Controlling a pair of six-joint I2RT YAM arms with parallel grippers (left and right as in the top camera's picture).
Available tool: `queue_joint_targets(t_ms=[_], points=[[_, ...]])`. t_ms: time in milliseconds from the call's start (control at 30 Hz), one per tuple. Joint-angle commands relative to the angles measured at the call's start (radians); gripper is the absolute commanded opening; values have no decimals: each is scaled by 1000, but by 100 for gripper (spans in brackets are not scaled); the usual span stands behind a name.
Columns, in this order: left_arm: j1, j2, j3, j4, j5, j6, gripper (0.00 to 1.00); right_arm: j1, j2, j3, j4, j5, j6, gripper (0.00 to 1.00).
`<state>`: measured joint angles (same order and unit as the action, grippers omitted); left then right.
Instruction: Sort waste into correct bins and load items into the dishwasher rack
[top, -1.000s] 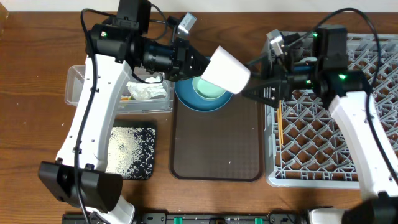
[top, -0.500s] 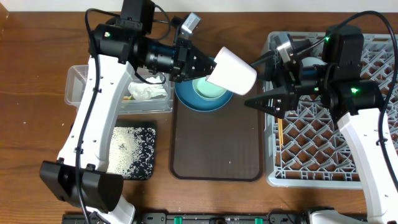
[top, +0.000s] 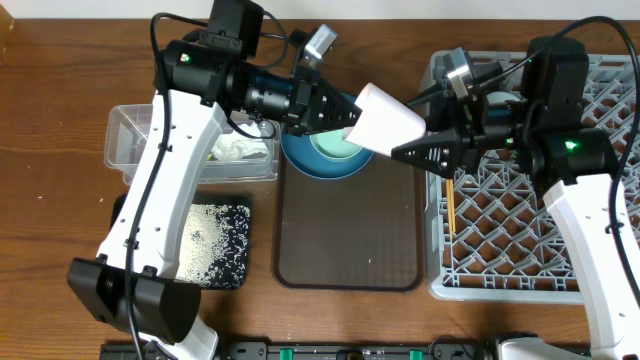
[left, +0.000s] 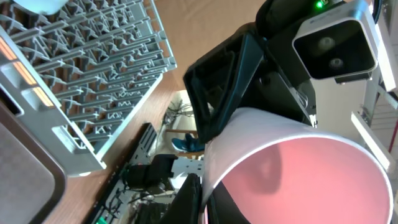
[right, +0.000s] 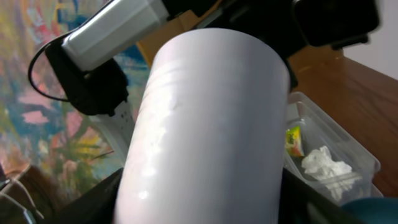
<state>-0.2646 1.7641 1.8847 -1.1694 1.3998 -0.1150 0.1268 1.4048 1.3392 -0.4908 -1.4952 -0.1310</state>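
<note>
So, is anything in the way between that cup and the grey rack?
Nothing visible blocks it. Only the right gripper, set around the pink cup, lies between it and the grey rack.

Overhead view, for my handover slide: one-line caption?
Left gripper holds the pink cup mid-air by its rim; right gripper flanks its base.

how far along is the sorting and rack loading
Done: tissue and wrapper lie in the tub, rice is on the black tray, chopsticks are in the rack. In hand: the left tool holds the cup in the air, the right tool straddling it. Left: the plate with the green bowl on it, not yet racked.
</note>
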Motion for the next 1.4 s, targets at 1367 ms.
queue_joint_targets(t_ms=[1367], points=[[213,7,-34,-205,-766,18,43,16,-10,3,-618,1560,251,34]])
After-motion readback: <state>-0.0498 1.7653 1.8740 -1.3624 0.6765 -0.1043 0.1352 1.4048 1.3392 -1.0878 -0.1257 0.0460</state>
